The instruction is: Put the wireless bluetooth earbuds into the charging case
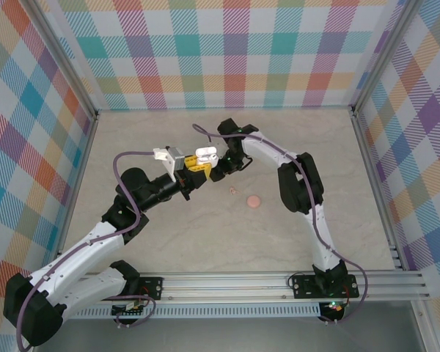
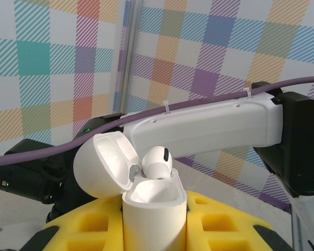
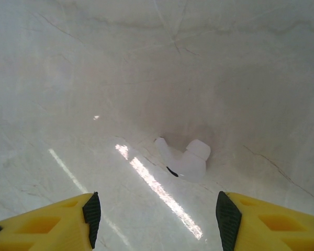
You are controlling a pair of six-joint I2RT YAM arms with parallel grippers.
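Top external: left end effector [image 1: 196,166] clamps the charging case [image 1: 206,156] over the worktop [image 1: 169,242]. Left wrist: case upright with its lid open, likely so the first earbud [image 2: 157,161], partly in its well, stays put. Right wrist: right end effector [image 3: 159,209] spread wide above the second earbud [image 3: 184,159] lying on the worktop, apparently staged for pickup.

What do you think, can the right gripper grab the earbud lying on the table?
Probably yes: the right gripper is open above the table, the earbud lying ahead of its fingers, nothing between.
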